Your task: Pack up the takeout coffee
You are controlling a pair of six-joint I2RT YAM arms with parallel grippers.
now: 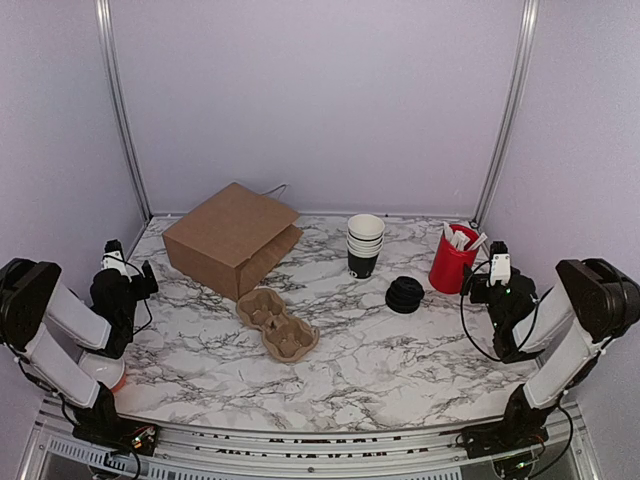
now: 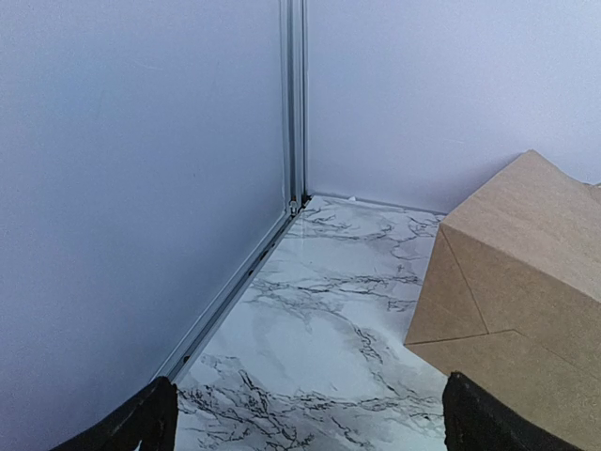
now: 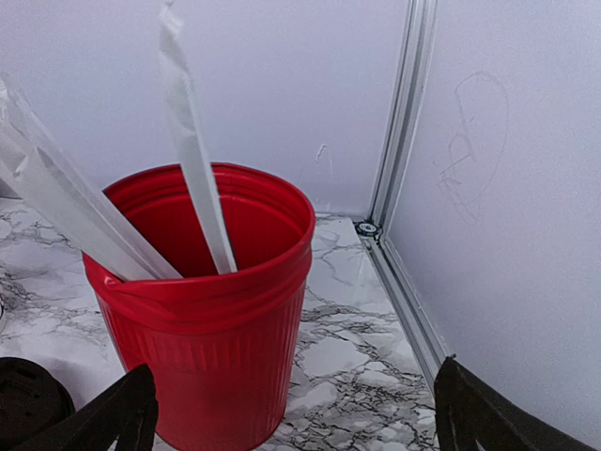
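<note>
No lidded black takeout coffee shows in any view. A stack of lidless white-rimmed black cups [image 1: 365, 245] stands at the back middle, with a stack of black plastic lids [image 1: 405, 294] to its right front. A brown paper bag [image 1: 232, 238] lies on its side at the back left and also shows in the left wrist view [image 2: 526, 282]. A cardboard cup carrier [image 1: 277, 323] lies in front of it. My left gripper [image 1: 145, 277] [image 2: 315, 423] is open and empty left of the bag. My right gripper [image 1: 476, 287] [image 3: 296, 413] is open and empty, just right of the red cup.
A red cup [image 1: 452, 263] [image 3: 211, 310] holding white sachets [image 3: 192, 141] stands at the back right. Purple walls with metal corner rails [image 1: 120, 110] close in the marble table [image 1: 400, 370] on three sides. A white and orange object [image 1: 103, 371] lies under my left arm.
</note>
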